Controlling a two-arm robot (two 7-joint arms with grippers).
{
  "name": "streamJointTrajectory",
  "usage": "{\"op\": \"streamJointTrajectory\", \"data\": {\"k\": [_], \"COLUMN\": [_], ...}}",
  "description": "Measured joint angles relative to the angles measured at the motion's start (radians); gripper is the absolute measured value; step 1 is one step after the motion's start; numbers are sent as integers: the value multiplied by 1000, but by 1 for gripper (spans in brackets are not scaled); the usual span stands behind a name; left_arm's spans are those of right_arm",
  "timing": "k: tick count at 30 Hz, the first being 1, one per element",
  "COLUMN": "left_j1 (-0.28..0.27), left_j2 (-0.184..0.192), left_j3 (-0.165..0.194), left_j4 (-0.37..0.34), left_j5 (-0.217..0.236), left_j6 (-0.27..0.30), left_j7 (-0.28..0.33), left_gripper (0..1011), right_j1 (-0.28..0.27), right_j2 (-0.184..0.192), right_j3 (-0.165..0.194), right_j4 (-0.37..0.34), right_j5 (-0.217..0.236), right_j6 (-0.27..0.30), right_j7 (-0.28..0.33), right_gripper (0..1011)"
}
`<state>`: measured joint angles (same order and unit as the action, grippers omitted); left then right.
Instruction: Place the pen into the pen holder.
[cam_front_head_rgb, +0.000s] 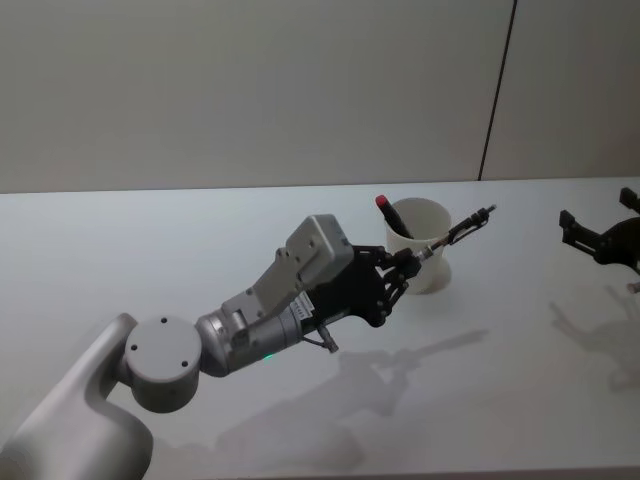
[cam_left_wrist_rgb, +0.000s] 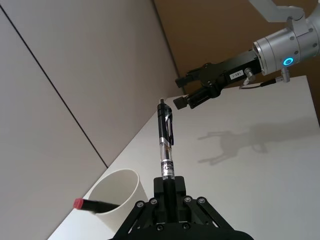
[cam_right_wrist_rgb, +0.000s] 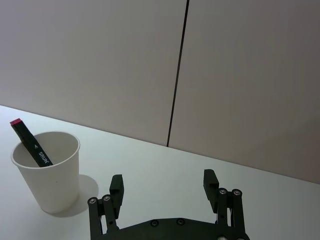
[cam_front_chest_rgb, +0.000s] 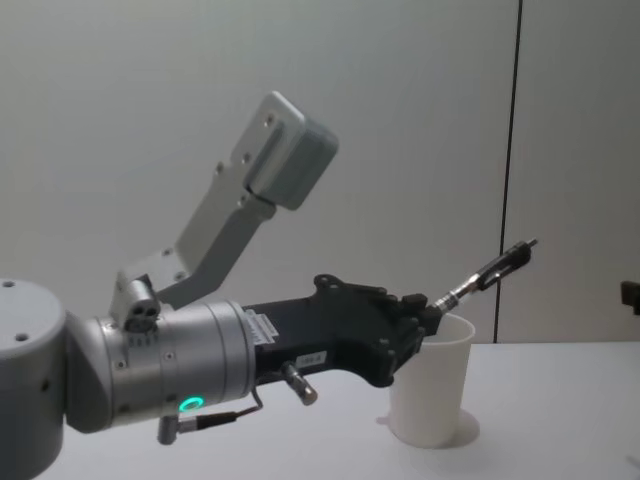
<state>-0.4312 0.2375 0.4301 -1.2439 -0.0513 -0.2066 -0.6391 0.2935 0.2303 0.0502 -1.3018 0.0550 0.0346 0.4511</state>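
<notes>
Now, white table (cam_front_head_rgb: 100, 250), grey wall (cam_front_head_rgb: 250, 90), L gripper (cam_left_wrist_rgb: 169, 184) pinching pen (cam_left_wrist_rgb: 165, 140), R gripper (cam_right_wrist_rgb: 163, 179) spread.

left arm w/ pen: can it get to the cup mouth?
Probably yes. The left gripper, shut on the pen, sits beside the pen holder; only a red-capped marker leans inside, leaving most of the mouth free. Right gripper idles open, well aside.

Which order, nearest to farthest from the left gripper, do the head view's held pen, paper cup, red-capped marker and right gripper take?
1. The pen: clamped in the left gripper.
2. The white paper cup, just beyond that gripper; the red-capped marker inside it is too close to call.
3. The right gripper: open, at the far right edge.
</notes>
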Motion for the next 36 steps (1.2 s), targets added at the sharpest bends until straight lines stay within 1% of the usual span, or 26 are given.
{"op": "streamJointTrajectory", "data": {"k": [6,15,24,36], "left_j1": [-16,-32,-42,-48], "left_j2": [-12,-25,-33,-38], "left_j3": [6,14,23,28], "left_j4": [25,54,69,77], "left_j5": [-3,-24,-40,-49], "left_j6": [-13,-35,-47,-53], "left_j7": [-21,-57,-90,-110], "left_gripper": [132,132,132,132], "right_j1": [0,0,0,-5], "right_j2": [0,0,0,2], "right_j3": [0,0,0,1], "right_j4": [0,0,0,-3], "right_j5": [0,0,0,7], "right_j6": [0,0,0,-4], "right_j7": [0,0,0,5], "right_gripper": [1002,1002,1002,1002]}}
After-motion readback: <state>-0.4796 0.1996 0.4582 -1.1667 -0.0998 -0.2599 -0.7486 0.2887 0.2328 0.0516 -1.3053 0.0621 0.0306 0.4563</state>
